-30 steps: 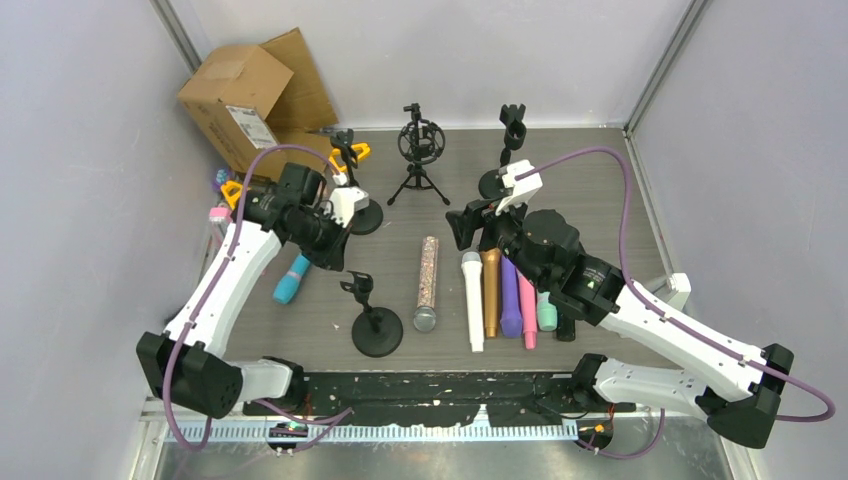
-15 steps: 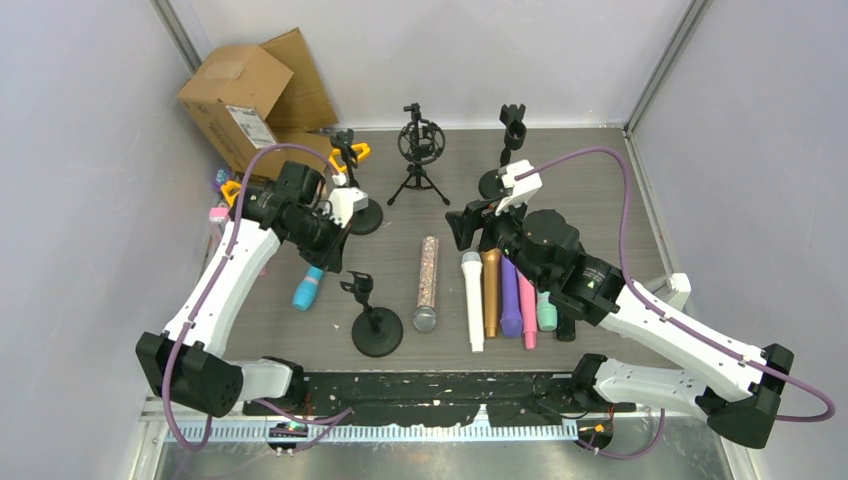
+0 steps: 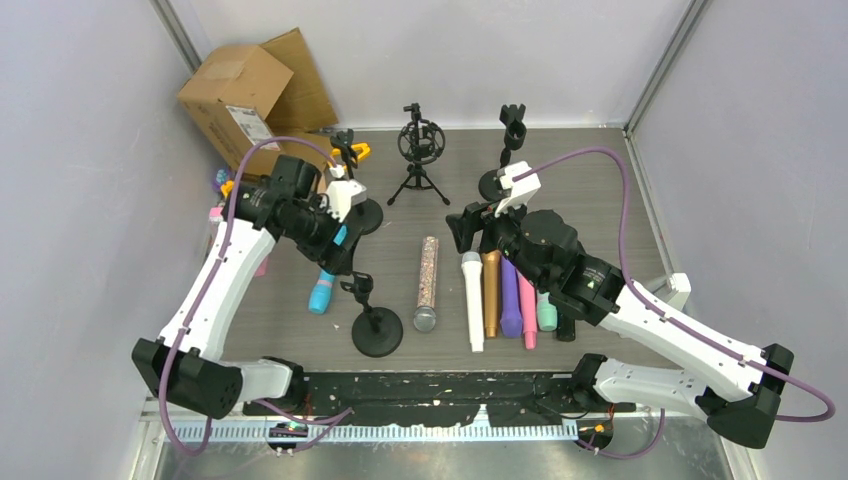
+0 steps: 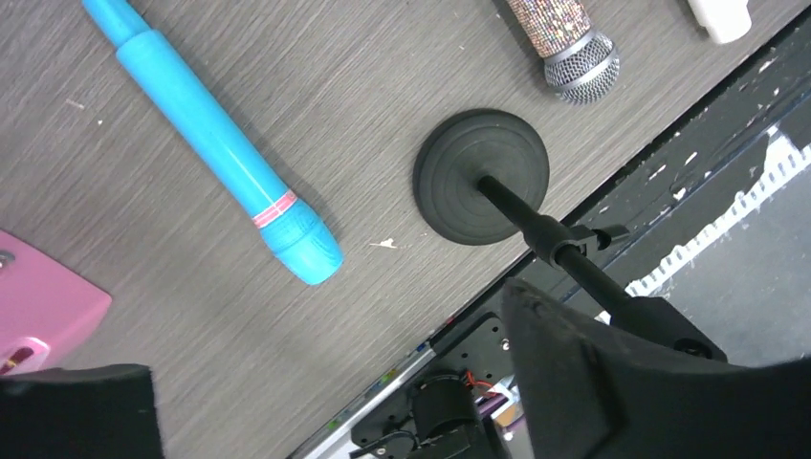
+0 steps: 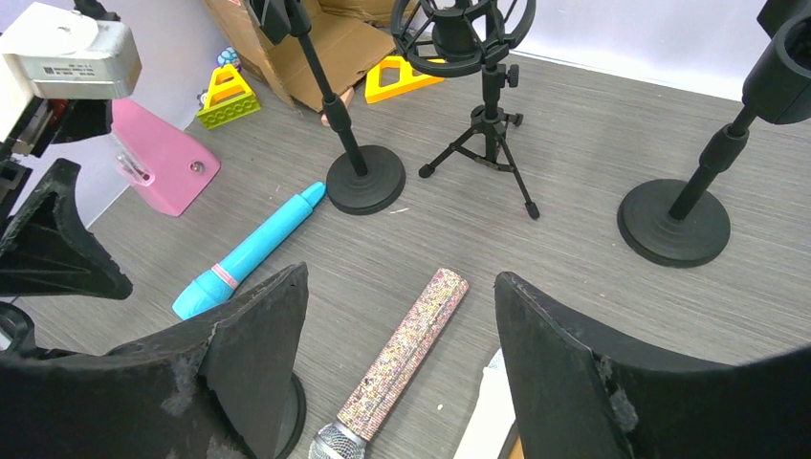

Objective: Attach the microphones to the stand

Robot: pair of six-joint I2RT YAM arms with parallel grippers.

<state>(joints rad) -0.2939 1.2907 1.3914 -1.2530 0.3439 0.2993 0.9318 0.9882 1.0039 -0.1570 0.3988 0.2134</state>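
The cyan microphone (image 4: 220, 153) lies flat on the table (image 3: 322, 290), left of the near round-base stand (image 3: 378, 330). My left gripper (image 3: 338, 245) hangs over it, open and holding nothing (image 4: 325, 330). The silver-glitter microphone (image 3: 427, 283) lies alone mid-table. White (image 3: 472, 300), gold (image 3: 491, 293), purple (image 3: 510, 300), pink (image 3: 527, 318) and mint green (image 3: 546, 312) microphones lie side by side. My right gripper (image 3: 470, 225) hovers open above their far ends, with the glitter microphone (image 5: 402, 354) below between its fingers (image 5: 258, 354).
At the back stand a round-base stand (image 3: 360, 215), a tripod shock mount (image 3: 418, 145) and another round-base stand (image 3: 495, 183). A cardboard box (image 3: 240, 95) fills the back left corner. A pink object (image 5: 158, 158) and yellow toys (image 5: 228, 96) lie by the left wall.
My left gripper opened while the cyan microphone moved right on the table. The microphone lies free on the table. The right arm has barely moved.
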